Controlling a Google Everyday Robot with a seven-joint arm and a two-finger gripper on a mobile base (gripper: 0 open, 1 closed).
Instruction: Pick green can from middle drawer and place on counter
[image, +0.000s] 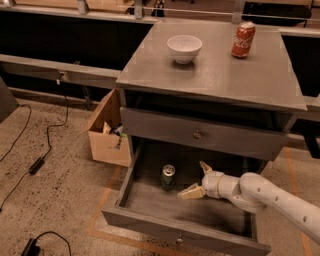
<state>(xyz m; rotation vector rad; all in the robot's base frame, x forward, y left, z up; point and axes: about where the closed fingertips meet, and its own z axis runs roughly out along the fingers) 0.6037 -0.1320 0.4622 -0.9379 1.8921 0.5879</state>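
Note:
The green can (168, 177) stands upright in the open middle drawer (145, 219), left of its centre. My gripper (197, 178) is inside the drawer just right of the can, a short gap away, with its two tan fingers spread open and empty. The white arm reaches in from the lower right. The counter (220, 75) is the grey cabinet top above.
A white bowl (184, 48) and a red cola can (243, 39) stand on the counter. The upper knobbed drawer (198, 135) is closed. A cardboard box (107, 131) sits on the floor left of the cabinet. Cables lie on the floor at the left.

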